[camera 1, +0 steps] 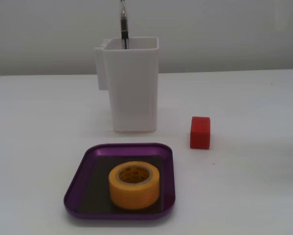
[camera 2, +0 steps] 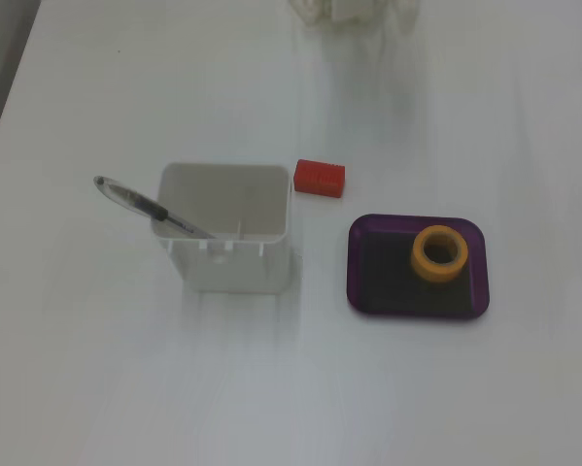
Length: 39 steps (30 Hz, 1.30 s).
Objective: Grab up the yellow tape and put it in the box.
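The white tabletop [camera 1: 254, 191] carries everything in both fixed views. Taking the white container [camera 1: 131, 83] as the landmark: it stands upright and open-topped, with a pen [camera 2: 145, 206] leaning inside it, the pen's free end sticking out past the container's left rim in the view from above [camera 2: 227, 238].

The box [camera 1: 82, 171], a shallow purple tray with a dark bottom, lies on the tabletop just in front of the container in the low fixed view, apart from it; from above [camera 2: 363, 291] it sits to the container's right. The yellow tape [camera 1: 134, 185] rests flat on the floor of the box, hole upward, in the half of the box farther from the container; from above [camera 2: 439, 253] it is near the box's upper right corner.

The red cube [camera 1: 200, 132] sits on the tabletop beside the container's right front corner in the low view, and outside the box; from above [camera 2: 319, 178] it lies just off the container's upper right corner.

The tool appears in neither view, so whether it is open and whether it holds anything cannot be told.
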Motion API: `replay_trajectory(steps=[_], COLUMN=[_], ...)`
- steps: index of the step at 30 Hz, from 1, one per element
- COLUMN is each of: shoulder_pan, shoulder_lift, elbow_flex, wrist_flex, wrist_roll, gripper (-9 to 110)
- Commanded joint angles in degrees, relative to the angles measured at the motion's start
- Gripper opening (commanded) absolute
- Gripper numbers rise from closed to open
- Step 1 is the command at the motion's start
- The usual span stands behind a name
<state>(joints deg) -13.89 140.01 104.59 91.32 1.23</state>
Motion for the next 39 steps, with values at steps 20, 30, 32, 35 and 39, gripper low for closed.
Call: replay_trajectory(steps=[20,30,32,35,39], shoulder_pan=[15.5,15.0,14.9,14.7,14.7], shoulder_lift=[57.1,55.9,55.9,55.9,55.9], elbow_flex=[53.6,68.0,69.0,69.3,69.4], wrist_flex=[-13.1,-18.9,-19.6,-19.6,-19.6], wrist_roll=[-7.9,-1.6,-0.4,-0.6,-0.6], gripper=[15,14,14,13,3])
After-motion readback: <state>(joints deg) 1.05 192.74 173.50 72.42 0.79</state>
